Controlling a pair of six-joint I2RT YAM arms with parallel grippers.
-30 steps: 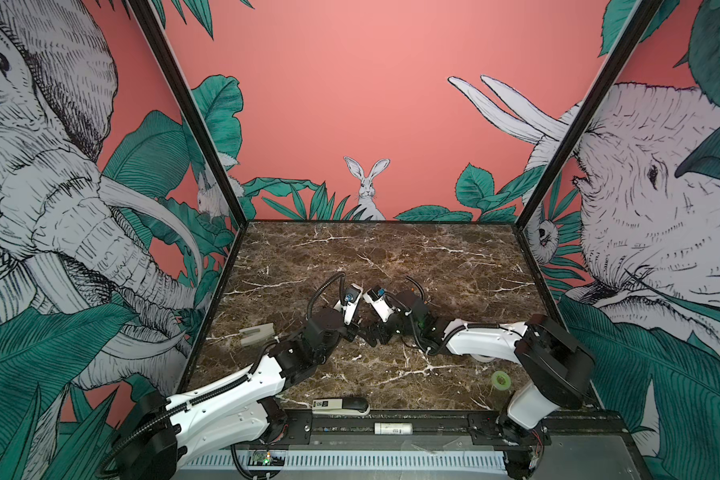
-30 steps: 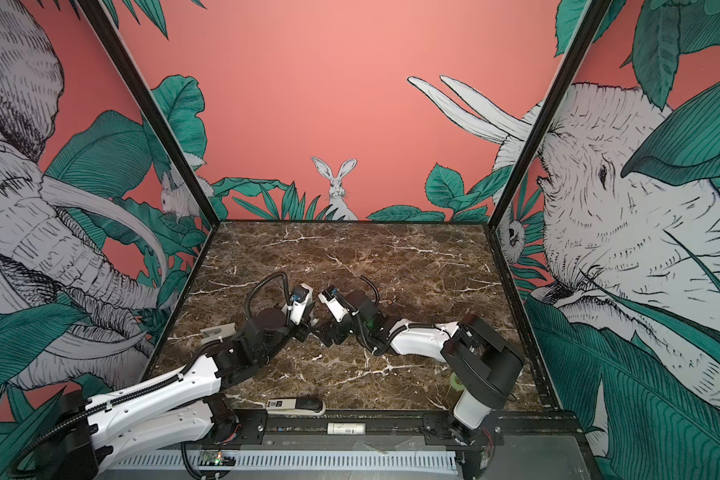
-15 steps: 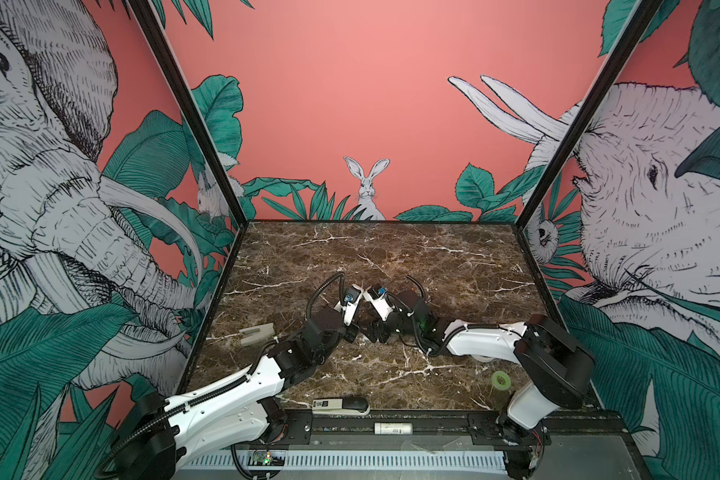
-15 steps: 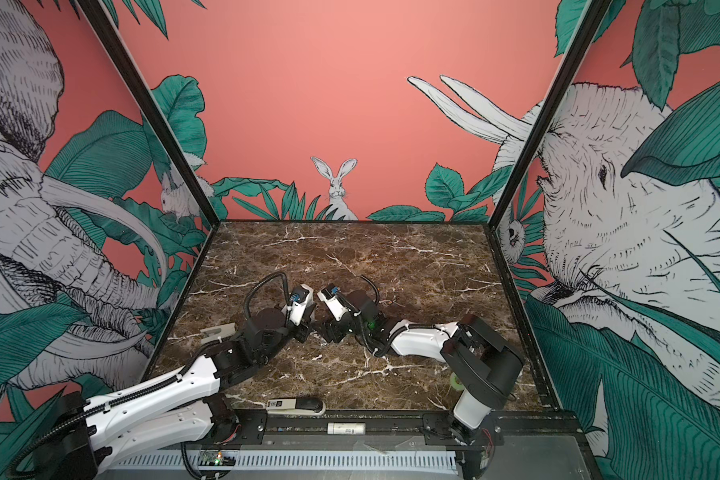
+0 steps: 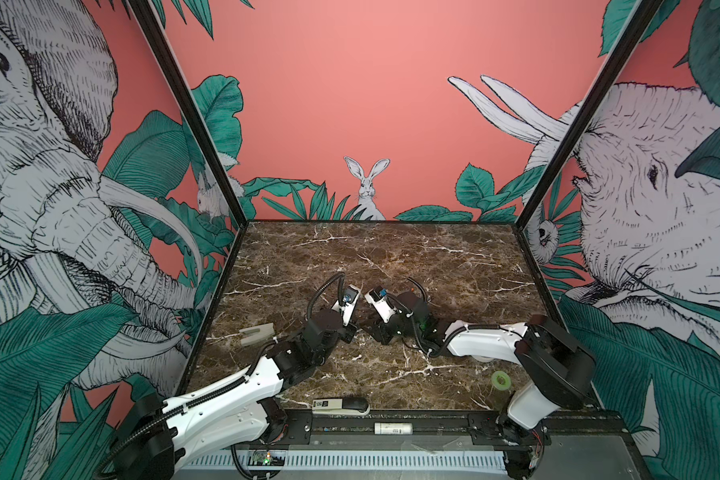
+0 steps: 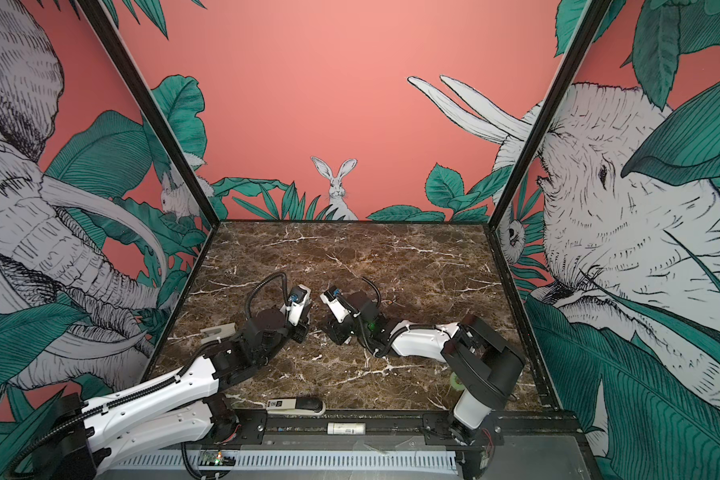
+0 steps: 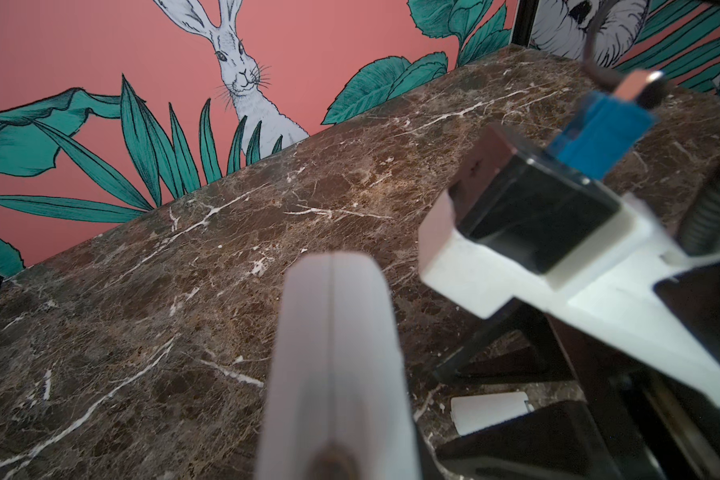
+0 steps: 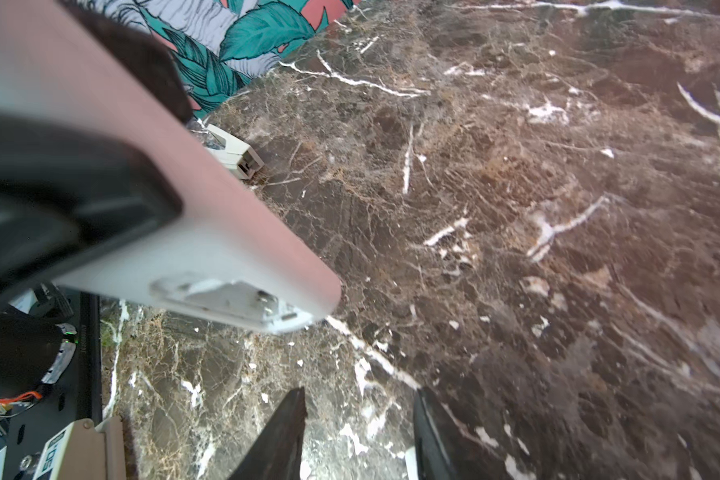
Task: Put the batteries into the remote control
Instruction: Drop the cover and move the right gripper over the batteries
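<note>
While the left gripper (image 5: 347, 332) is clenched on the remote control (image 7: 333, 353), holding the white bar raised above the middle of the dark marble counter (image 5: 391, 257), the right gripper (image 8: 360, 392) hangs just beside it, low over the counter; its two dark fingers (image 8: 285, 432) are parted with marble showing between them, and it grasps nothing I can see; the remote's battery bay (image 8: 229, 299) is open, metal contacts bare, turned toward the right arm; a small white cover (image 7: 489, 409) lies on the counter near the right gripper; the batteries cannot be found in any view; to do this step well, I judge, the remote should be kept steady and a battery pinched across its middle, then laid lengthwise against the spring; a stapler (image 5: 341, 405) at the front edge and a white tube (image 5: 393, 427) on the black rail each carry a label; neither can be read.
</note>
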